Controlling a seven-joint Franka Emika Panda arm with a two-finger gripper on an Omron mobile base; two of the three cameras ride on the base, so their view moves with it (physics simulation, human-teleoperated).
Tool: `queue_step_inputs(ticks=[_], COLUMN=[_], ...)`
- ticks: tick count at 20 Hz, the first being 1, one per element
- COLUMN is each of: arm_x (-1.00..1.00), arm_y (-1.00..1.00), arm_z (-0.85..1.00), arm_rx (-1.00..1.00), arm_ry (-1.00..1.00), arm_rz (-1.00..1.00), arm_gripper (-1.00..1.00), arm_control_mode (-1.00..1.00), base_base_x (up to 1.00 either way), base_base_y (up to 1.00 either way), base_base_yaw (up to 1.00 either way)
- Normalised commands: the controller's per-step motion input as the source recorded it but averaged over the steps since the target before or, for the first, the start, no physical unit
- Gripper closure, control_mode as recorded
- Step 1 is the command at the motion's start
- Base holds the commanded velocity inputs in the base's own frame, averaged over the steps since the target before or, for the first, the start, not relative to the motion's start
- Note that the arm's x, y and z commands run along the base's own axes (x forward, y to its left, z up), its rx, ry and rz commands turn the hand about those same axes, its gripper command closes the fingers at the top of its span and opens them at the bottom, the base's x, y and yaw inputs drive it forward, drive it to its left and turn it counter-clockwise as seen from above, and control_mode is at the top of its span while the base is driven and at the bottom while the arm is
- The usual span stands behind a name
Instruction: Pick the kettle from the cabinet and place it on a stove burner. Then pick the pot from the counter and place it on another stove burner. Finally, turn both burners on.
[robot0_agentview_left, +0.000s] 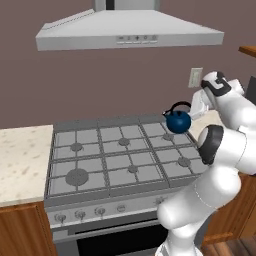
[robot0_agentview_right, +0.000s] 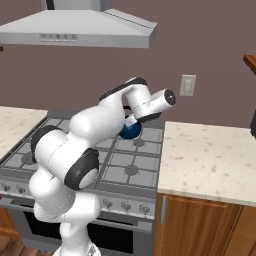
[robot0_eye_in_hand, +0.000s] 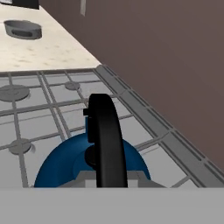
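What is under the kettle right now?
Under the kettle lies the stove's grey grate, at the back-right corner, near the rear wall. The gripper is shut on its black handle. Whether the base touches the grate, or sits over a burner, is hidden by the kettle's body.

A grey stove (robot0_agentview_left: 120, 155) with six burners under grey grates is set between two stretches of beige speckled desk (robot0_agentview_right: 210, 150). A dark-blue kettle (robot0_agentview_left: 178, 120) is seen at the stove's back right burner; whether it touches the grate cannot be told. A shallow grey pot (robot0_eye_in_hand: 22, 29) is placed on the desk beyond the stove.
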Motion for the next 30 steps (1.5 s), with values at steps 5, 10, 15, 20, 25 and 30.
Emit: queue_step_inputs(ticks=[5,10,15,20,25,30], arm_x=[0.29,0.23,0.33,0.37,0.41,0.44], arm_y=[0.00,0.00,0.00,-0.04,-0.13,-0.16], arm_z=[-0.21,-0.24,-0.26,-0.27,-0.23,-0.20], arm_rx=[0.00,0.00,0.00,0.00,0.00,0.00], arm_ry=[-0.02,0.00,0.00,0.00,0.00,0.00], arm_rz=[0.00,0.00,0.00,0.00,0.00,0.00], arm_gripper=[1.00,1.00,1.00,1.00,1.00,1.00], arm_control_mode=[-1.00,-1.00,-1.00,-1.00,-1.00,-1.00], base_base_x=[0.00,0.00,0.00,0.00,0.00,0.00], base_base_y=[0.00,0.00,0.00,0.00,0.00,0.00], base_base_yaw=[0.00,0.00,0.00,0.00,0.00,0.00])
